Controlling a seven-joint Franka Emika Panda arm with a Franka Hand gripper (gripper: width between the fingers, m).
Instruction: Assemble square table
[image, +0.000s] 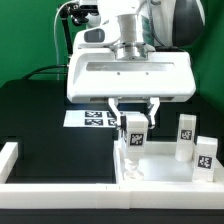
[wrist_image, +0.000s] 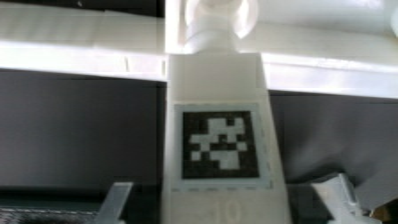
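Item: square table, part-built; one arm at work.

Gripper (image: 134, 108): over the table top, its jaws pinching a tagged leg (image: 133, 131) by the upper end; in the wrist view the fingers (wrist_image: 331, 190) stand either side of the leg (wrist_image: 222, 120), which runs straight away from the camera, tag facing it.

Table top (image: 160, 170): white, lying flat on the black table toward the exterior view's right, close against the low white border wall (image: 60, 186); the held leg stands upright with its lower end at or just above the top's near corner; whether it is seated in a socket cannot be told.

Other legs: two (image: 186, 135) (image: 205, 158) standing upright on the top, one on the far side and one nearer, at the exterior view's right; a fourth is not visible.

Marker board (image: 90, 118): flat on the table behind the gripper.

Hazards, as judged: the leg may meet the socket rim off-centre and jam or tilt; a slack pinch may let it turn between the pads; pressing down on a misaligned leg may shove the top along the wall; the wide wrist body may knock the standing legs.
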